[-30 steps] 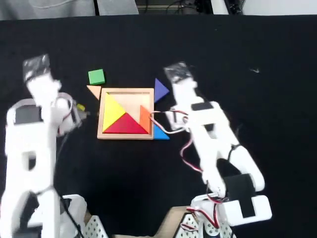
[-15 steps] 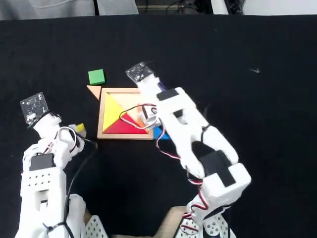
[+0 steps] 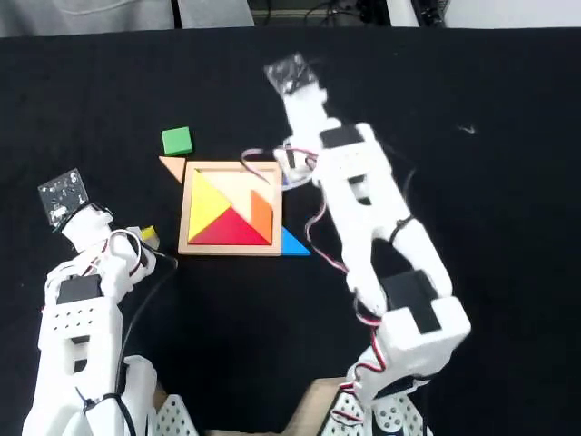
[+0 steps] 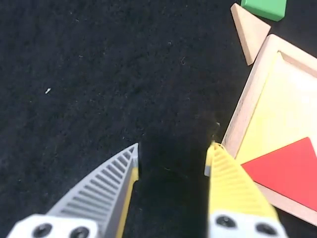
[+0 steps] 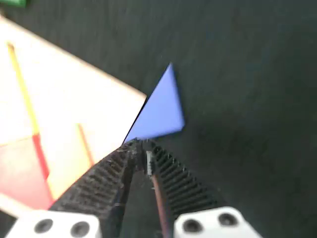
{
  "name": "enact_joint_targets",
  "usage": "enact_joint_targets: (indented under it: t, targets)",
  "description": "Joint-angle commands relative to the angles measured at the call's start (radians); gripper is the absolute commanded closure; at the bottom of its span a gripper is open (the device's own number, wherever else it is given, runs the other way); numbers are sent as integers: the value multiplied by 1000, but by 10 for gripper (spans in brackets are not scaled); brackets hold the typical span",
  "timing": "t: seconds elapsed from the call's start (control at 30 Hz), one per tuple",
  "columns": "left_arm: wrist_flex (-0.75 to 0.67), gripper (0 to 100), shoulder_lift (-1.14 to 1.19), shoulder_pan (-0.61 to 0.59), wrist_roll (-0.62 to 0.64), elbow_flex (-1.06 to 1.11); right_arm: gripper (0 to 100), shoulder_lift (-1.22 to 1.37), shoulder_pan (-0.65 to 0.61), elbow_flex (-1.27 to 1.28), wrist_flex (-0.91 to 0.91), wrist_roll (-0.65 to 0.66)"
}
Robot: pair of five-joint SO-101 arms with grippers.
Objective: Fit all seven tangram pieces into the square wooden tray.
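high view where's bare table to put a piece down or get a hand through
Free: the black table off the near rim of the tray; also the far strip behind the green square. Crowded: the tan triangle corner, and the side where the right tool and light blue triangle sit.

A robot lab, with a work table set up for trying out robots.

A wide table under a black cloth point(image 3: 490, 272) holds two white plastic robot arms side by side, the left arm point(image 3: 77, 313) and the right arm point(image 3: 363, 195). Thin red and white wires point(image 3: 316, 222) hang loose along the right arm. The arms stand on white base plates with rows of holes point(image 3: 172, 420). Black cables point(image 3: 318, 11) lie past the far edge. A square wooden tray point(image 3: 184, 213) of coloured puzzle shapes sits between the arms.
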Motion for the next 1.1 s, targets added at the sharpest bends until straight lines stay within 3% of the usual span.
enact_joint_targets:
  t: [0.0, 0.13, 0.67, 0.83, 1.07]
  targets:
    - [-18, 781, 2, -1, 5, -10, 845, 119, 17, -214, 64, -71]
    - [-18, 781, 3, 1, 3, -10, 743, 283, 29, -369, 100, -115]
    - [-20, 781, 6, 1, 3, -13, 743, 782, -17, -1058, 345, -124]
    - [-20, 781, 6, 1, 3, -13, 743, 898, 5, -1247, 503, -107]
    - [-20, 781, 5, 2, 3, -12, 744, 1026, 52, -1455, 756, 140]
